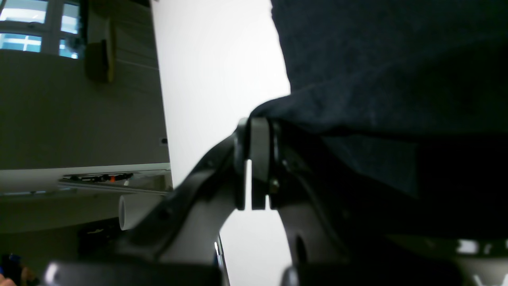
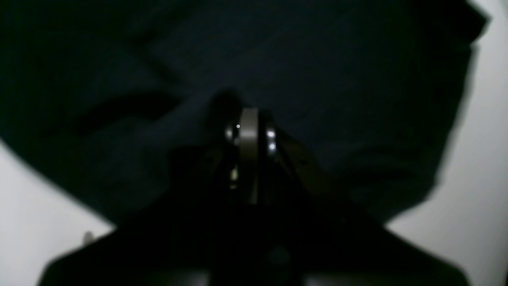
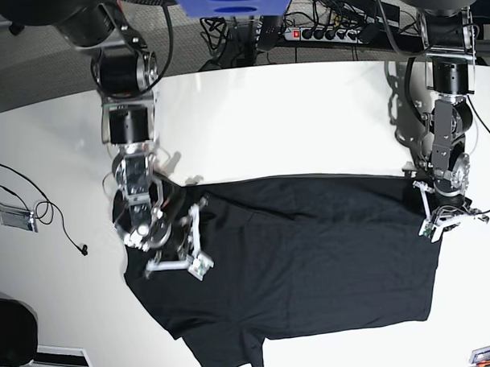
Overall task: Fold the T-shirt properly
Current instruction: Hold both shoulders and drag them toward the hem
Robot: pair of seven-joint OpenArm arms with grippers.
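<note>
T-shirt (image 3: 304, 262) is being held partly up off the white tabletop (image 3: 307, 125). Left claw (image 3: 436, 223) is being held clenched on its side edge, right claw (image 3: 195, 254) clenched on cloth near the sleeve, probably to carry a fold across.

T-shirt (image 3: 312, 262): soft matt black cloth. Table (image 3: 291, 125): smooth white.

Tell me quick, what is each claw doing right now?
Left gripper: shut on the edge of the T-shirt.
Right gripper: shut, up off the table at the T-shirt; a grip on cloth cannot be told.
</note>
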